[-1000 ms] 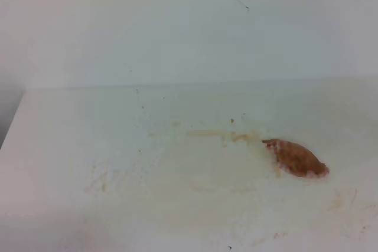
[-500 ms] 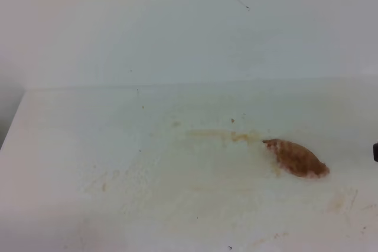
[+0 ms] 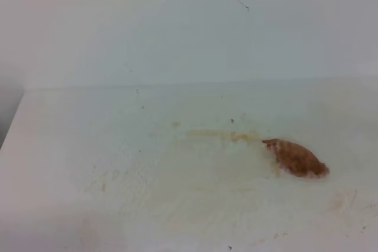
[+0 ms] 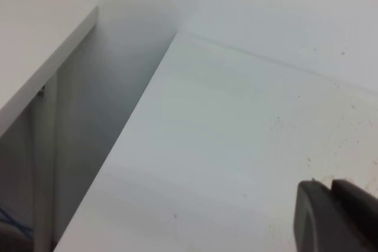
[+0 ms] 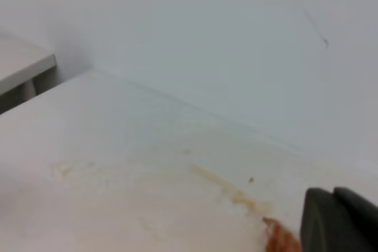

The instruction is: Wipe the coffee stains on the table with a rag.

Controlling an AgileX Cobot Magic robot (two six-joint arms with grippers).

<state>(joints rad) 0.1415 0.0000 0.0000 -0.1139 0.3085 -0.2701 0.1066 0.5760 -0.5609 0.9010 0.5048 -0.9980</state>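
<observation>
While both arms sat off table (image 3: pixel 71 146), wiping looked paused or done. Left gripper (image 4: pixel 331 188) tips together, idle at left edge. Faint coffee stains (image 3: pixel 221 136) centre; rag (image 3: pixel 295 157) right, lying loose. Right gripper (image 5: pixel 333 196) closed, empty; next needs regrasp. Dark sliver at right border half second earlier gone.

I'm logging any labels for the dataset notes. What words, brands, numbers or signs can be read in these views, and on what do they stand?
None: no text, label, brand, number or sign shows in any view.
The table, the wall, the rag and the coffee stains carry no writing.
The dark tips of the left hand and right hand show no marking.
The dark specks on the wall are scuffs, not characters.
</observation>
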